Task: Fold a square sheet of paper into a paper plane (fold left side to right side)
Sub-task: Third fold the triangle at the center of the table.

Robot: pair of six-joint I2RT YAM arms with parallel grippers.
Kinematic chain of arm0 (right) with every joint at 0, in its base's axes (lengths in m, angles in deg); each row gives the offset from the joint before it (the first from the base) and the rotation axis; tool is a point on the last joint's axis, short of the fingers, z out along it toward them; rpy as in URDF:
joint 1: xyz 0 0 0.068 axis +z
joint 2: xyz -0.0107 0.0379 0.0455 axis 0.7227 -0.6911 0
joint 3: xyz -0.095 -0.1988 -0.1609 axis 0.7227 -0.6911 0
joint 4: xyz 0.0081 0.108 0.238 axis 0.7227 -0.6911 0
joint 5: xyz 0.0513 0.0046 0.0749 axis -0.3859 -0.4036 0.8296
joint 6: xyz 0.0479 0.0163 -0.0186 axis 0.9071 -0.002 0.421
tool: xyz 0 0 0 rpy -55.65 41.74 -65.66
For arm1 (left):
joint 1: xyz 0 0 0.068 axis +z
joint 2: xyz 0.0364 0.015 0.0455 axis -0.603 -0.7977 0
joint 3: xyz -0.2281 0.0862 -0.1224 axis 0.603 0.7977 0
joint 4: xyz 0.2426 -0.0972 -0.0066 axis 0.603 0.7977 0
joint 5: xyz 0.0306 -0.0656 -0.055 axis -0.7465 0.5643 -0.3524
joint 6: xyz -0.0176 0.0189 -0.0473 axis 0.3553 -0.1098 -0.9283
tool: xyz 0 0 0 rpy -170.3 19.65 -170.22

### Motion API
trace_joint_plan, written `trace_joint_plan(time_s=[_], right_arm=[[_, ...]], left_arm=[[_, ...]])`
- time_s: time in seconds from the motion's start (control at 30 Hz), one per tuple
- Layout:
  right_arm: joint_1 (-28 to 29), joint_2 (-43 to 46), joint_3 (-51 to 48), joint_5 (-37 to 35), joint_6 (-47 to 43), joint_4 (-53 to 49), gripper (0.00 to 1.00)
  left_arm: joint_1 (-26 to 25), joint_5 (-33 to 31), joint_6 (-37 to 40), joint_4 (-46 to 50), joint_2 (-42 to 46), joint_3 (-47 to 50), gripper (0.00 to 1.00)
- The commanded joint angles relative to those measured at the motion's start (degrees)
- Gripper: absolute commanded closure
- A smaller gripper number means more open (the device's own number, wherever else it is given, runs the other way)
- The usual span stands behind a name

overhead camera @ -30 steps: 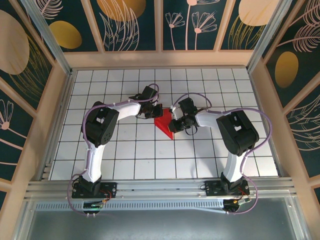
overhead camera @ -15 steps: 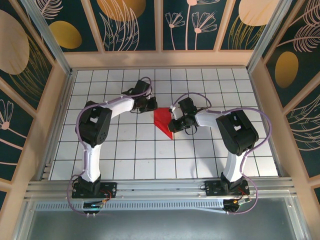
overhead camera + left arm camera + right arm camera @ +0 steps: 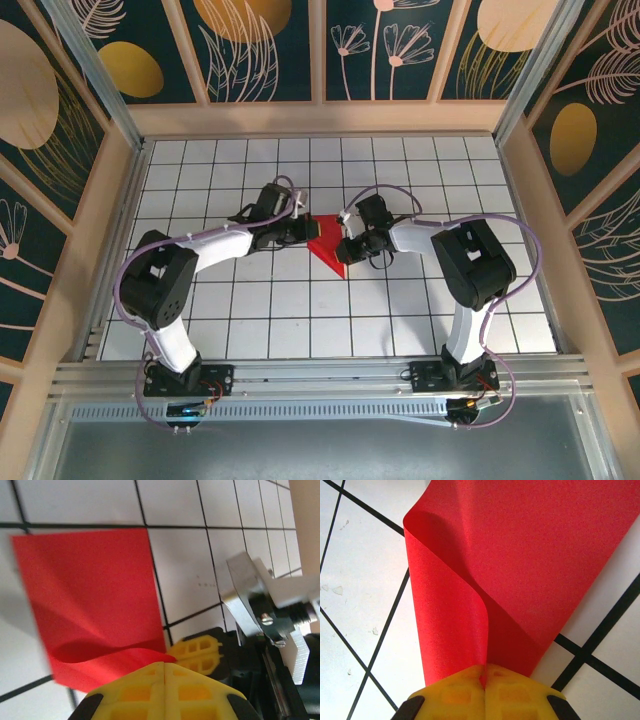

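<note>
Red square sheet of paper [image 3: 327,245] sits mid bench [image 3: 400,300], half curled over, right jaws pinched shut on the flap, left jaws closed too at its raised edge. I'd line up the edges before pressing any crease.

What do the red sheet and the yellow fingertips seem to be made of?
Red sheet: thin matte paper, probably; it bends in a soft curl.
Yellow fingertips: likely moulded plastic, dull finish, with recessed ribbed pockets.
</note>
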State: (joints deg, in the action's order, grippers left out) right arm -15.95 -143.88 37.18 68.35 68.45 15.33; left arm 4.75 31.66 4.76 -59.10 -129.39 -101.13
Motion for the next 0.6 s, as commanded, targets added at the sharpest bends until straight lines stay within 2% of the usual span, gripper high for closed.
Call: trace_joint_plan(time_s=[0.0, 0.23, 0.57], right_arm=[[0.5, -2.8, -1.0, -2.8, -1.3, -3.6, 1.0], [0.5, -3.0, -1.0, -2.8, -1.2, -3.6, 1.0], [0.4, -3.5, -0.7, -2.9, -1.4, -3.9, 1.0]], left_arm=[[-1.4, 2.2, -2.0, -3.4, -2.4, 0.1, 1.0], [-2.0, 1.6, -1.9, -1.1, -7.4, -1.7, 1.0], [-2.0, 1.7, -1.7, -1.2, -9.8, -2.0, 1.0]])
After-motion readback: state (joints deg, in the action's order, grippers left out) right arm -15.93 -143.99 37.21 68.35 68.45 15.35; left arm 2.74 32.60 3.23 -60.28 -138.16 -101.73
